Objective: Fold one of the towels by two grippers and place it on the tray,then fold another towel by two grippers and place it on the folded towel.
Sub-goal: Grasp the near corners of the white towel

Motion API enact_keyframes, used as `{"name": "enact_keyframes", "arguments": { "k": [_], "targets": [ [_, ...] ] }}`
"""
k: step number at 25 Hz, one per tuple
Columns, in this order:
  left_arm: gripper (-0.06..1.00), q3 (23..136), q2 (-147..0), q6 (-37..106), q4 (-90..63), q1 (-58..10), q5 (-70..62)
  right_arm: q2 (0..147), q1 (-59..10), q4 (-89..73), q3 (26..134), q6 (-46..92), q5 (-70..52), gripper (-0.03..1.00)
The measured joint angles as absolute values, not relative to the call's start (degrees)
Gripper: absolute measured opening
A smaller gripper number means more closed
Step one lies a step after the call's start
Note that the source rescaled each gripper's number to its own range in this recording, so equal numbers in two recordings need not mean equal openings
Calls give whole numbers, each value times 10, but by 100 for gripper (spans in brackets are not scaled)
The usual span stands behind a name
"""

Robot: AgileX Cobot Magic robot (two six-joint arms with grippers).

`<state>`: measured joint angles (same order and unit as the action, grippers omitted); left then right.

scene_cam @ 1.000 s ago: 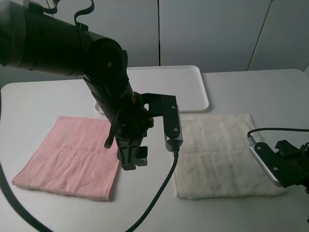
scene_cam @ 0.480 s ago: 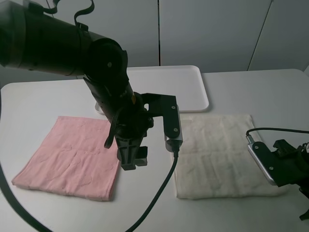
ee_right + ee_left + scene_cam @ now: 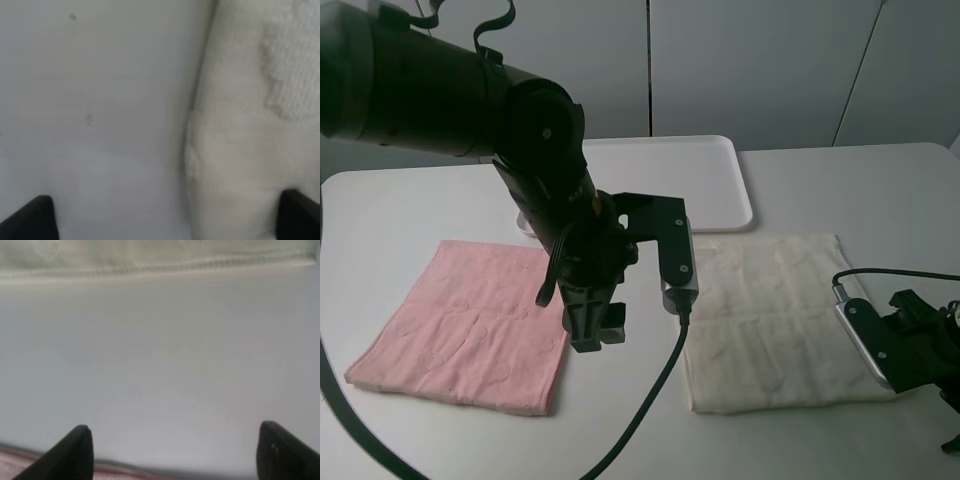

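Approach to first fold: left tool [image 3: 180, 452] and right tool [image 3: 167, 215], both spread apart, flank cream towel [image 3: 770, 320]; next, pinch its near corners.

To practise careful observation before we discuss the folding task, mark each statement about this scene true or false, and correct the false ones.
1. The pink towel lies flat on the table. True.
2. The cream-white towel sits on the tray. False: it lies unfolded on the table, in front of the tray.
3. The left gripper grips the pink towel. False: it hangs open over the bare table between the two towels, holding nothing.
4. The right gripper is open, at the edge of the cream-white towel. True.
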<state>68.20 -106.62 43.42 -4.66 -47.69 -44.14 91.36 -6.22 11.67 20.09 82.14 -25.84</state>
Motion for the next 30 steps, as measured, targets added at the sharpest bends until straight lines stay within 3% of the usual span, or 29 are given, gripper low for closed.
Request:
{"name": "enact_keyframes", "arguments": {
  "k": [11,22,30],
  "targets": [
    [86,682,-1066,434,-47,-482,-443,926,-62,149,207,819,-254,94],
    [86,687,-1070,343,-26,-597,-416,927,-62,154,207,799,-250,94],
    [86,786,-1160,278,-25,-651,-473,927,-62,154,207,776,-248,94]
  ]
}}
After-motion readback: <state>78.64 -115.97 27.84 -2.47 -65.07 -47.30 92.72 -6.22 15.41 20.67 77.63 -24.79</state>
